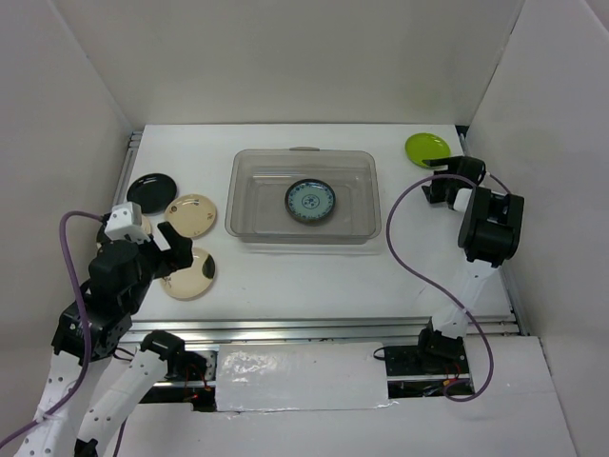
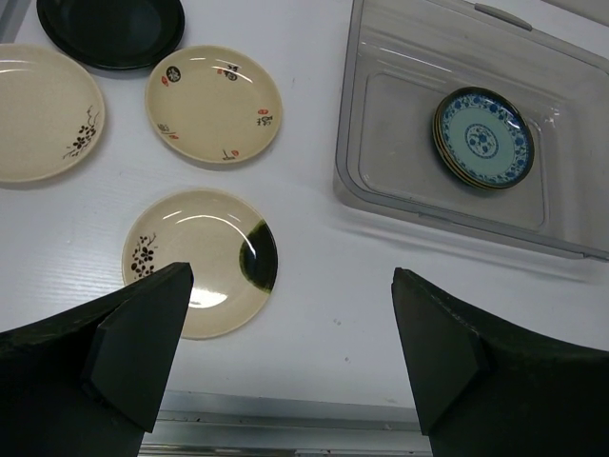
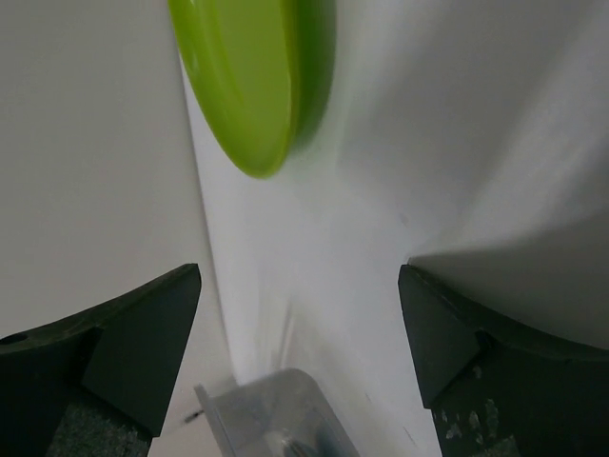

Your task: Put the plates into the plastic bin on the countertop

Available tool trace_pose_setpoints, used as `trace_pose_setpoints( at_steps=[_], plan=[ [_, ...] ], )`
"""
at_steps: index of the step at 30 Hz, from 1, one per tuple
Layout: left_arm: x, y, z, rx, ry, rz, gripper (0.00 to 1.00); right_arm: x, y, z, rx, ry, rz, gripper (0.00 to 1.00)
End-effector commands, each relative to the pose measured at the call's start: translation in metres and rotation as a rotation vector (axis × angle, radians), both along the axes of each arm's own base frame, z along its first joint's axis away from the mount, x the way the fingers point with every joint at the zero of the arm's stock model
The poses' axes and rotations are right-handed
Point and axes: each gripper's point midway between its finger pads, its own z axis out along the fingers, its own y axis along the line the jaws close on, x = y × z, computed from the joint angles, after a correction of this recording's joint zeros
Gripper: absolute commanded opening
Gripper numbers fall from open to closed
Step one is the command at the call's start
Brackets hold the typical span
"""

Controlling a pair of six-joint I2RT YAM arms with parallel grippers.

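Right pincer (image 3: 300, 314), apart like the left pincer (image 2: 290, 324), faces the round lime-green plate (image 3: 252, 76) at two o'clock: its flat-lying rim could skid away ungrasped.

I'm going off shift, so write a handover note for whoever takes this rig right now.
Left gripper: open, empty, near the cream plate with black patch.
Right gripper: open, empty, near the lime green plate.
Done: a stack topped by a teal-patterned plate sits in the plastic bin.
To do: those two, the black plate and two other cream plates, all on the countertop.
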Motion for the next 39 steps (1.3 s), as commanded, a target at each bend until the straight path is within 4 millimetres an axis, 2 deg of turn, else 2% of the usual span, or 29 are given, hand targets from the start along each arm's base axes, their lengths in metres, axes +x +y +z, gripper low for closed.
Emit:
trace_pose_setpoints(
  at_steps=[1,3,4,5,6,7,11,12,19,21,22,24,26,29,30,32,33,34,35,36,37,38,39],
  plan=[
    [0.01,-0.008,0.007,0.005,-0.029,-0.037,0.99,0.02,-0.021,-0.027,0.043,0.049,-0.108,0.92],
    [0.012,-0.009,0.005,0.008,-0.018,-0.041,0.99,0.026,-0.027,-0.026,0.014,0.054,-0.134,0.89],
    [0.012,-0.01,0.004,0.009,-0.014,-0.042,0.99,0.036,-0.03,-0.015,-0.003,0.036,-0.146,0.84],
    [0.014,-0.01,0.003,0.013,-0.006,-0.041,0.99,0.034,-0.03,-0.028,0.001,0.093,-0.156,0.8],
    [0.014,-0.01,0.002,0.013,-0.002,-0.044,0.99,0.037,-0.032,-0.03,-0.005,0.115,-0.164,0.76],
    [0.015,-0.011,0.001,0.014,0.003,-0.046,0.99,0.046,-0.036,-0.025,-0.014,0.111,-0.172,0.66],
    [0.016,-0.01,-0.001,0.017,0.013,-0.039,0.99,0.057,-0.035,-0.028,-0.016,0.143,-0.176,0.52],
    [0.016,-0.01,-0.001,0.019,0.015,-0.036,0.99,0.061,-0.038,-0.024,-0.017,0.135,-0.182,0.4],
    [0.016,-0.009,-0.001,0.018,0.016,-0.031,0.99,0.063,-0.039,-0.025,-0.001,0.14,-0.17,0.34],
    [0.016,-0.009,-0.002,0.02,0.017,-0.03,0.99,0.06,-0.038,-0.028,0.015,0.142,-0.168,0.12],
    [0.016,-0.008,-0.002,0.018,0.017,-0.027,0.99,0.064,-0.036,-0.017,0.023,0.105,-0.157,0.03],
    [0.016,-0.008,-0.001,0.019,0.015,-0.026,0.99,0.059,-0.031,-0.007,0.03,0.086,-0.148,0.0],
    [0.016,-0.008,-0.002,0.019,0.018,-0.024,0.99,0.06,-0.026,0.017,0.032,0.018,-0.131,0.0],
    [0.016,-0.007,-0.001,0.019,0.016,-0.021,0.99,0.053,-0.016,0.069,0.025,-0.082,-0.104,0.0],
    [0.016,-0.008,-0.002,0.018,0.018,-0.022,0.99,0.048,-0.012,0.1,0.004,-0.132,-0.092,0.0],
    [0.015,-0.006,-0.001,0.019,0.014,-0.015,0.99,0.045,0.002,0.133,-0.025,-0.178,-0.052,0.0],
    [0.015,-0.005,0.0,0.019,0.012,-0.012,0.99,0.041,0.01,0.16,-0.079,-0.214,-0.012,0.0],
    [0.015,-0.005,0.0,0.017,0.012,-0.009,0.99,0.037,0.027,0.161,-0.09,-0.174,0.029,0.0],
    [0.014,-0.004,0.001,0.016,0.007,-0.003,0.99,0.039,0.037,0.179,-0.115,-0.199,0.066,0.0],
    [0.013,-0.003,0.001,0.016,0.004,-0.001,0.99,0.038,0.053,0.182,-0.137,-0.198,0.148,0.0],
    [0.013,-0.003,0.001,0.013,0.003,0.003,0.99,0.031,0.078,0.171,-0.124,-0.135,0.22,0.0],
    [0.013,-0.002,0.003,0.013,-0.002,0.011,0.99,0.031,0.092,0.175,-0.136,-0.138,0.277,0.0],
    [0.013,-0.001,0.002,0.014,0.0,0.016,0.99,0.027,0.114,0.166,-0.143,-0.13,0.379,0.0]
  ],
)
